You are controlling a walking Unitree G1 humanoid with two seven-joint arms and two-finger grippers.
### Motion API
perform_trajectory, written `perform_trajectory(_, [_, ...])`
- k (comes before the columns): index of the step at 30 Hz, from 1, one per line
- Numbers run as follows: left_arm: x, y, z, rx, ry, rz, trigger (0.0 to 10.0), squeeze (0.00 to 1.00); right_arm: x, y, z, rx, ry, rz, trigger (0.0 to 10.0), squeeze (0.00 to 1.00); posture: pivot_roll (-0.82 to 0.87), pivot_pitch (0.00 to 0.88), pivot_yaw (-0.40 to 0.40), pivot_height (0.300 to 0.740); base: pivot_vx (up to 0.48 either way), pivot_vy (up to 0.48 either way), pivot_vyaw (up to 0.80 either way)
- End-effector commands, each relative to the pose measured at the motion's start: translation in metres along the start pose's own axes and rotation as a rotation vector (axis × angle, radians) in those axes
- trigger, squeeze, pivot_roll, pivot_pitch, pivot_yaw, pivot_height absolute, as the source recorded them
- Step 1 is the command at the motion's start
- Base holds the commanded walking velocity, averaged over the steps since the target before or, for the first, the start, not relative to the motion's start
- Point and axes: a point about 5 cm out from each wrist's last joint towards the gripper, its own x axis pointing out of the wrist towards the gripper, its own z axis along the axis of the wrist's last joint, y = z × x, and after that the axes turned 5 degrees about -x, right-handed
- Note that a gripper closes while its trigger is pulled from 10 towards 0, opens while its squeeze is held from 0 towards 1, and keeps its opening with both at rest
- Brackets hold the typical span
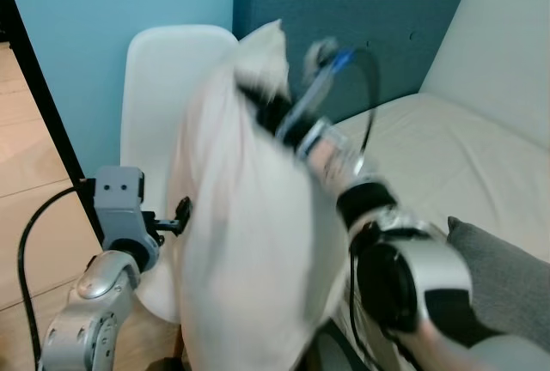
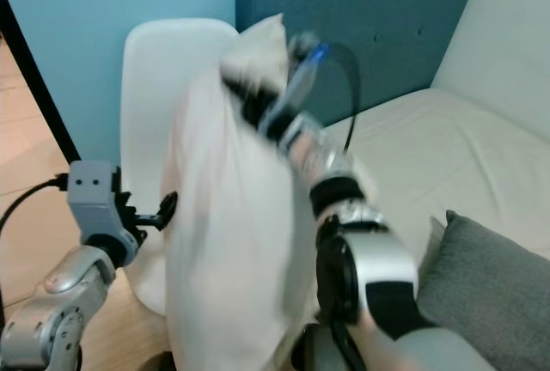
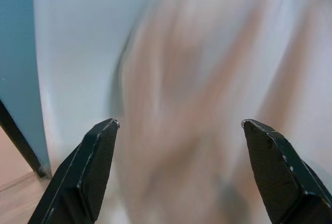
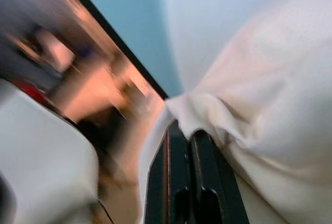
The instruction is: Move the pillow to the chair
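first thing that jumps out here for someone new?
The big cream pillow hanging mid-frame, pinched near its top corner by the right gripper, with the white chair just behind it. The left gripper is open, facing the pillow's side. A blue headboard and bed sit to the right.

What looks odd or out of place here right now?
The pillow hangs bunched and upright in mid-air before the white chair, pinched at a top corner by the right gripper. The left gripper is open beside it.
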Motion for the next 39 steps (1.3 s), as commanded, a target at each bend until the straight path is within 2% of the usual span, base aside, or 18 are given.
perform_trajectory(1, [-0.002, -0.001, -0.005, 0.007, 0.021, 0.003, 10.0, 0.00, -0.016, -0.033, -0.008, -0.102, 0.127, -0.257, 10.0, 0.00, 0.03, 0.033, -0.120, 0.571, 0.000, 0.000, 0.00])
perform_trajectory(9, [0.000, -0.005, -0.007, 0.020, 0.031, -0.009, 10.0, 0.00, -0.027, -0.047, -0.024, -0.069, 0.211, -0.321, 10.0, 0.00, 0.02, 0.029, -0.119, 0.571, 0.000, 0.000, 0.00])
perform_trajectory(14, [0.002, -0.009, -0.009, 0.016, 0.035, -0.025, 10.0, 0.00, -0.034, -0.054, -0.033, -0.087, 0.252, -0.350, 10.0, 0.00, 0.02, 0.029, -0.118, 0.571, 0.000, 0.000, 0.00])
perform_trajectory(16, [0.002, -0.014, -0.007, -0.089, 0.032, -0.048, 10.0, 0.00, -0.040, -0.060, -0.042, -0.125, 0.300, -0.360, 10.0, 0.00, 0.02, 0.029, -0.119, 0.571, 0.000, 0.000, 0.00])
perform_trajectory(17, [0.001, -0.016, -0.008, -0.188, 0.050, -0.078, 10.0, 0.00, -0.043, -0.063, -0.045, -0.144, 0.321, -0.371, 10.0, 0.00, 0.02, 0.029, -0.119, 0.571, 0.000, 0.000, 0.00])
perform_trajectory(18, [0.001, -0.016, -0.008, -0.188, 0.050, -0.078, 10.0, 0.00, -0.043, -0.063, -0.045, -0.144, 0.321, -0.371, 10.0, 0.00, 0.02, 0.029, -0.119, 0.571, 0.000, 0.000, 0.00])
perform_trajectory(20, [-0.001, -0.021, -0.012, -0.301, 0.099, -0.140, 10.0, 0.00, -0.050, -0.070, -0.049, -0.189, 0.356, -0.395, 10.0, 0.00, 0.02, 0.028, -0.120, 0.571, 0.000, 0.000, 0.00])
perform_trajectory(21, [-0.001, -0.021, -0.012, -0.301, 0.099, -0.140, 10.0, 0.00, -0.050, -0.070, -0.049, -0.189, 0.356, -0.395, 10.0, 0.00, 0.02, 0.028, -0.120, 0.571, 0.000, 0.000, 0.00])
perform_trajectory(22, [-0.003, -0.023, -0.015, -0.329, 0.123, -0.165, 10.0, 0.00, -0.057, -0.078, -0.052, -0.251, 0.397, -0.424, 10.0, 0.00, 0.02, 0.029, -0.120, 0.571, 0.000, 0.000, 0.00])
perform_trajectory(24, [-0.003, -0.023, -0.015, -0.329, 0.123, -0.165, 10.0, 0.00, -0.057, -0.078, -0.052, -0.251, 0.397, -0.424, 10.0, 0.00, 0.02, 0.029, -0.120, 0.571, 0.000, 0.000, 0.00])
perform_trajectory(25, [-0.004, -0.024, -0.017, -0.322, 0.140, -0.174, 10.0, 0.00, -0.067, -0.087, -0.057, -0.295, 0.438, -0.459, 10.0, 0.00, 0.02, 0.026, -0.121, 0.571, 0.000, 0.000, 0.00])
perform_trajectory(26, [-0.005, -0.025, -0.020, -0.317, 0.153, -0.177, 10.0, 0.00, -0.078, -0.096, -0.065, -0.293, 0.473, -0.481, 10.0, 0.00, 0.02, 0.026, -0.117, 0.571, 0.000, 0.000, 0.00])
perform_trajectory(27, [-0.005, -0.025, -0.020, -0.317, 0.153, -0.177, 10.0, 0.00, -0.078, -0.096, -0.065, -0.293, 0.473, -0.481, 10.0, 0.00, 0.02, 0.026, -0.117, 0.571, 0.000, 0.000, 0.00])
perform_trajectory(30, [-0.004, -0.028, -0.023, -0.310, 0.168, -0.185, 10.0, 0.00, -0.091, -0.102, -0.081, -0.147, 0.467, -0.467, 10.0, 0.00, 0.00, 0.029, -0.110, 0.571, 0.000, 0.000, 0.00])
perform_trajectory(33, [-0.003, -0.030, -0.023, -0.327, 0.169, -0.194, 10.0, 0.00, -0.090, -0.100, -0.084, -0.084, 0.447, -0.449, 10.0, 0.00, -0.01, 0.030, -0.107, 0.571, 0.000, 0.000, 0.00])
perform_trajectory(34, [-0.001, -0.034, -0.019, -0.385, 0.172, -0.226, 10.0, 0.00, -0.088, -0.095, -0.092, -0.017, 0.442, -0.407, 10.0, 0.04, -0.01, 0.029, -0.106, 0.571, 0.000, 0.000, 0.00])
perform_trajectory(37, [0.000, -0.037, -0.018, -0.420, 0.175, -0.245, 10.0, 0.00, -0.087, -0.093, -0.095, -0.011, 0.452, -0.385, 10.0, 0.05, 0.00, 0.029, -0.103, 0.571, 0.000, 0.000, 0.00])
perform_trajectory(39, [-0.004, -0.046, -0.018, -0.450, 0.223, -0.327, 10.0, 0.00, -0.084, -0.087, -0.099, -0.004, 0.469, -0.330, 10.0, 0.05, 0.00, 0.030, -0.102, 0.571, 0.000, 0.000, 0.00])
